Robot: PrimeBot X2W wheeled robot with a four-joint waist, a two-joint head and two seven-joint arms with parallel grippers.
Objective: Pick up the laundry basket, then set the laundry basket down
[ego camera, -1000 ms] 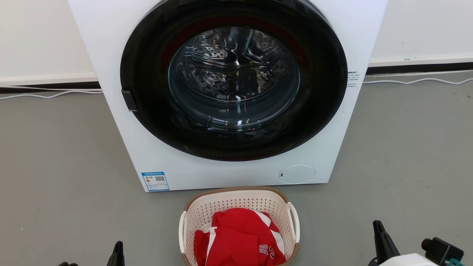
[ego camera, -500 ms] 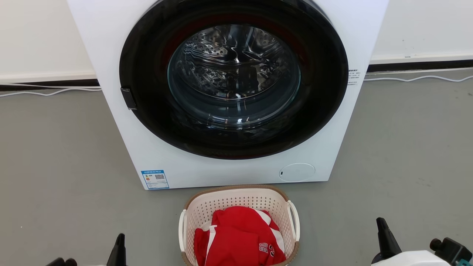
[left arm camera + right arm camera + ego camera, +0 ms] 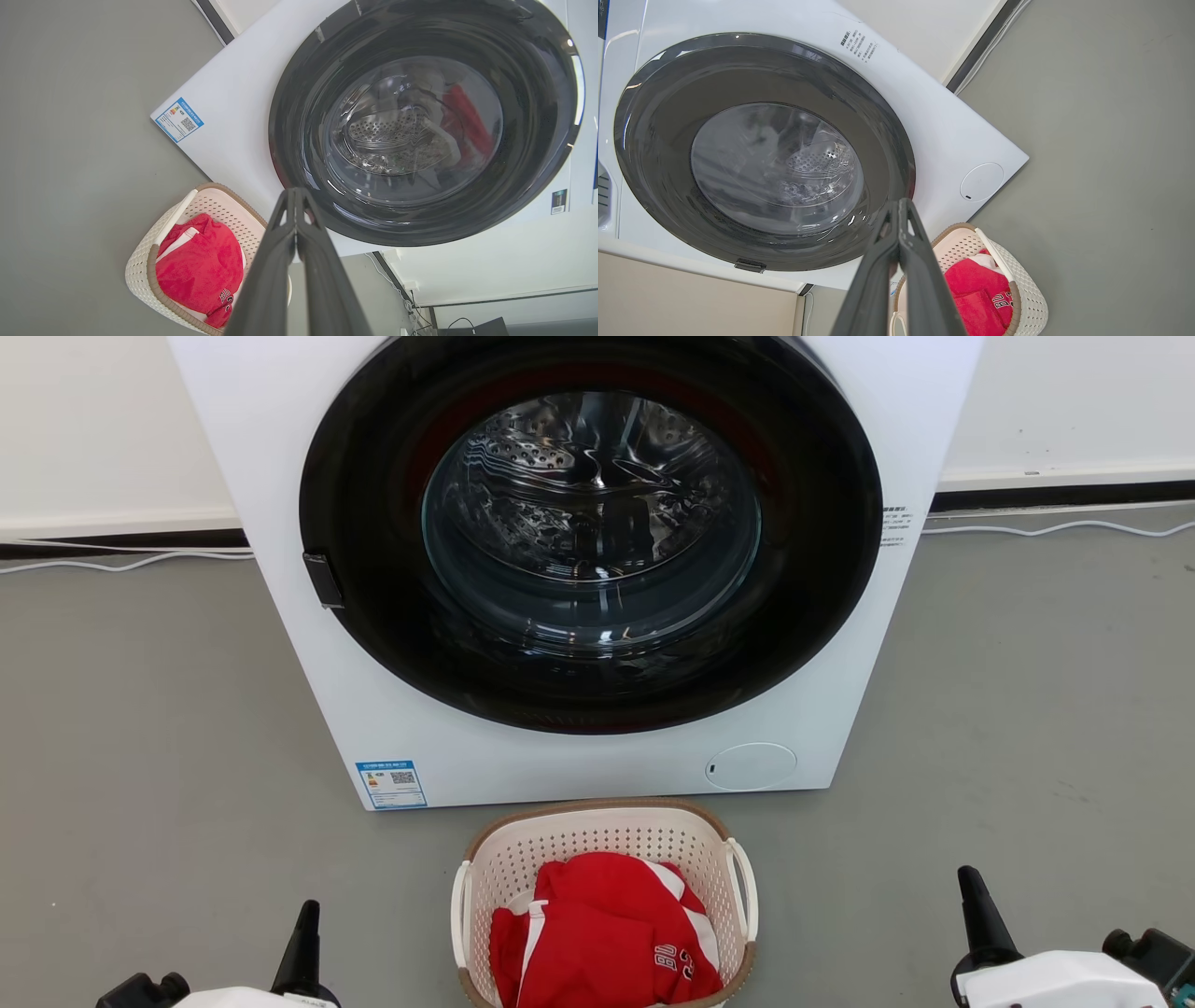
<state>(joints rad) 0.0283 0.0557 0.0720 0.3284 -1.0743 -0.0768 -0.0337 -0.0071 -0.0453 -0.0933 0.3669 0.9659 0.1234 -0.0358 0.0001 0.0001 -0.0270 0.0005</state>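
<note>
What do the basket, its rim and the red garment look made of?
Laundry basket: likely matte cream plastic, judging by moulded rows of holes. Rim: brown woven-look band, probably plastic too. Red garment: soft fabric, creased and folded, with white stripes.

Laundry basket (image 3: 597, 840) w/ red garment (image 3: 607, 933) on floor (image 3: 187, 756), front of washer (image 3: 560, 775).

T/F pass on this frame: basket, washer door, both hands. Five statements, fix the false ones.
1. The laundry basket stands on the floor before the washing machine. True.
2. The basket is empty. False: red clothing lies in it.
3. The washer door hangs open. False: the door is closed.
4. The left hand and right hand are both shut, holding nothing. True.
5. The right hand grips a basket handle. False: it is apart from the basket, to its right.
</note>
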